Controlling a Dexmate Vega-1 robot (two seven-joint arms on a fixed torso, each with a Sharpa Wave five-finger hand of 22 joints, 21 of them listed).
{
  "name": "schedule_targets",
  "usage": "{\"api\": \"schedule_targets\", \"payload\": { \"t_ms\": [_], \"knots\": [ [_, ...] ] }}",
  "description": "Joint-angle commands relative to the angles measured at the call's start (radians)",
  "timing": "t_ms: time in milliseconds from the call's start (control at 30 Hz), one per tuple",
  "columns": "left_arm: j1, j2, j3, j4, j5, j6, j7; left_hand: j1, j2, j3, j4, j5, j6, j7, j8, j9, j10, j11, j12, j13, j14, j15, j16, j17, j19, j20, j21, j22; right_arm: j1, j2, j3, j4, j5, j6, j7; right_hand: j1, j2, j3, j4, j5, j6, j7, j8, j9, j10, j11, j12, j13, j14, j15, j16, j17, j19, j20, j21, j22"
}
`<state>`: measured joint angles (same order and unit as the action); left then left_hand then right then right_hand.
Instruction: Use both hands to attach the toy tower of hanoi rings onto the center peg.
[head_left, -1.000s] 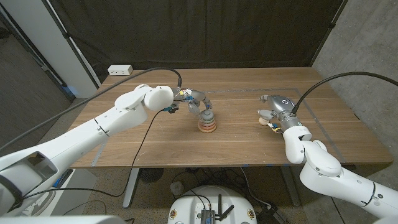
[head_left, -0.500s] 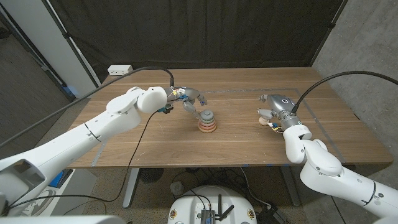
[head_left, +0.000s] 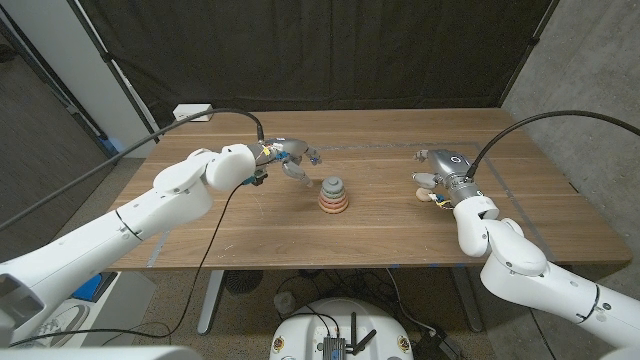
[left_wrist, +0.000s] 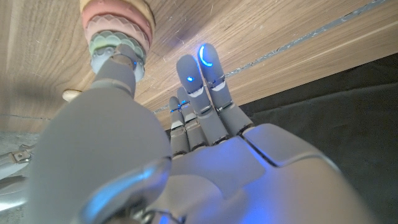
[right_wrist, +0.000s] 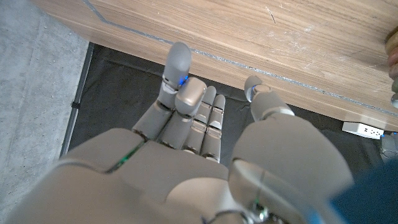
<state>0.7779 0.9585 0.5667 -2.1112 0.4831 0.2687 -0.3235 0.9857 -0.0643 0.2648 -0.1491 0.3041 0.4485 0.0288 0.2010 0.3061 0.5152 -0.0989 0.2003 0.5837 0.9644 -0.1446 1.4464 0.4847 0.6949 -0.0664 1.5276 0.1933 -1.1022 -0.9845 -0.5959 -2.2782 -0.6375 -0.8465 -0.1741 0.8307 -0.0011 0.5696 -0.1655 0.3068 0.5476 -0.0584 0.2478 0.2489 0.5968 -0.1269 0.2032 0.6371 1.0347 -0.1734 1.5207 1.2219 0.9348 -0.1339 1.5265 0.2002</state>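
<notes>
Judging by the stacked pastel wooden ring tower (head_left: 334, 196) near the empty, spread left hand (head_left: 296, 158), stacking looked nearly done; right hand (head_left: 437, 181) was empty, fingers apart.

The left hand (head_left: 293, 158) is held above the table (head_left: 250, 225), just beside the ring stack (head_left: 334, 196) on its left and apart from it, fingers (left_wrist: 202, 93) extended together and nothing gripped. The right hand (head_left: 440, 178) is seen well to the right of the stack, low over the table, fingers (right_wrist: 180, 99) loosely curled and empty.
</notes>
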Motion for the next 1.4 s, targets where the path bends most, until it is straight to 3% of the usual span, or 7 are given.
{"api": "schedule_targets", "payload": {
  "t_ms": [33,767,1167,1400],
  "knots": [
    [0.100,0.036,-0.068,-0.038,-0.038,0.059,0.116,-0.006,0.005,0.003,-0.005,0.009,0.013,-0.002,0.008,0.001,0.009,-0.005,0.010,0.002,0.007,-0.073,0.004,0.002,0.009,-0.140,0.003,0.002,0.022,0.006,0.003,0.025,0.011,0.021,0.012,-0.001,0.000,0.007,-0.001,0.005,-0.007,0.002,-0.006,0.004,-0.002,0.003,0.000,0.003,-0.004,-0.043,-0.003,-0.001,0.003,-0.082,0.005,0.003],
    [0.293,0.097,-0.179,-0.125,-0.073,0.185,0.343,-0.002,0.019,0.009,-0.006,0.014,0.047,-0.014,0.016,-0.010,0.052,-0.019,0.020,-0.008,0.018,-0.074,0.014,0.004,0.014,-0.139,0.005,0.001,0.025,0.007,0.014,0.041,0.025,0.052,0.004,-0.001,-0.001,0.008,-0.001,0.005,-0.007,0.000,-0.007,0.004,0.000,0.000,0.001,0.003,0.000,-0.043,0.001,0.003,0.002,-0.082,0.003,0.001],
    [0.359,0.090,-0.197,-0.132,-0.052,0.247,0.463,0.000,0.020,0.011,-0.009,0.015,0.053,-0.015,0.015,-0.014,0.052,-0.021,0.016,-0.013,0.023,-0.074,0.017,0.004,0.018,-0.140,0.005,0.001,0.016,0.009,0.020,0.030,0.040,0.039,0.006,0.000,-0.002,0.008,-0.002,0.005,-0.012,0.001,-0.010,0.004,-0.012,0.005,-0.004,0.001,-0.002,-0.043,-0.001,0.002,0.002,-0.082,0.004,0.002],
    [0.418,0.078,-0.235,-0.124,-0.101,0.246,0.524,-0.001,0.022,0.012,-0.008,0.016,0.052,-0.016,0.013,-0.018,0.054,-0.021,0.014,-0.017,0.023,-0.073,0.017,0.002,0.019,-0.139,0.005,0.001,0.016,0.011,0.015,0.029,0.043,0.031,0.009,-0.001,-0.002,0.008,-0.001,0.005,-0.016,0.003,-0.012,0.005,-0.014,0.004,-0.004,0.002,-0.003,-0.043,0.000,0.003,-0.001,-0.082,0.002,0.001]
  ]
}}
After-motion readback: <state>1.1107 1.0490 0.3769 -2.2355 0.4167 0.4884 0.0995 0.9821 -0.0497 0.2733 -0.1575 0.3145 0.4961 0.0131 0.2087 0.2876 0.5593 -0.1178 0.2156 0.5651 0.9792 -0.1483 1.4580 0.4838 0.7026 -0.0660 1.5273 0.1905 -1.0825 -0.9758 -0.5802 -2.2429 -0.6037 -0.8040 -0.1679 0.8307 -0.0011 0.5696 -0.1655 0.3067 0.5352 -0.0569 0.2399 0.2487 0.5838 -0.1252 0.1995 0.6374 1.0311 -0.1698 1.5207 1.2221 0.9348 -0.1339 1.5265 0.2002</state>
